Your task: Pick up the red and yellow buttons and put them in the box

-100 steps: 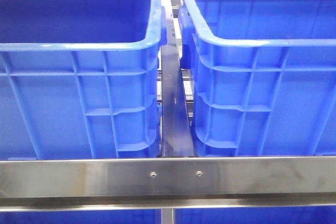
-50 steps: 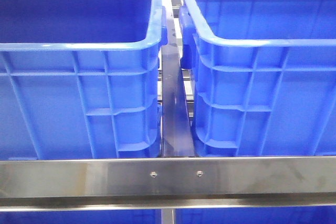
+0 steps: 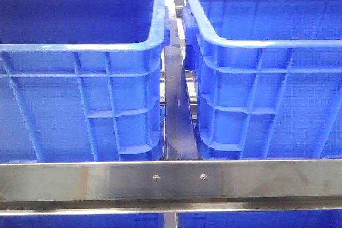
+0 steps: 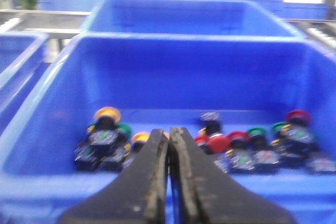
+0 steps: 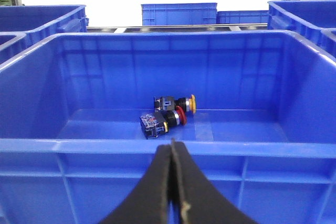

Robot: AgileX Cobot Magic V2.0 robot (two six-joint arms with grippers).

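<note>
Both pincers read as closed with nothing between the fingers: the left pincer [image 4: 169, 145] and the right pincer [image 5: 171, 153] each show dark, tapering fingers pressed together.

Front view: two large ribbed blue plastic crates, left crate [image 3: 80, 78] and right crate [image 3: 267, 78], stand side by side behind a brushed steel rail [image 3: 171, 181], with a dark metal strip [image 3: 176, 116] in the gap between them.

Left wrist view, blurred: a blue bin [image 4: 189, 77] lies beyond the fingers, holding clustered round-capped push buttons on black bodies, among them a yellow button [image 4: 107, 114] and a red button [image 4: 218, 142]; green caps sit among them.

Right wrist view: a blue box [image 5: 173, 77] holds two buttons lying on their sides, touching, one yellow-capped [image 5: 192, 104], one red-capped [image 5: 180, 116].
</note>
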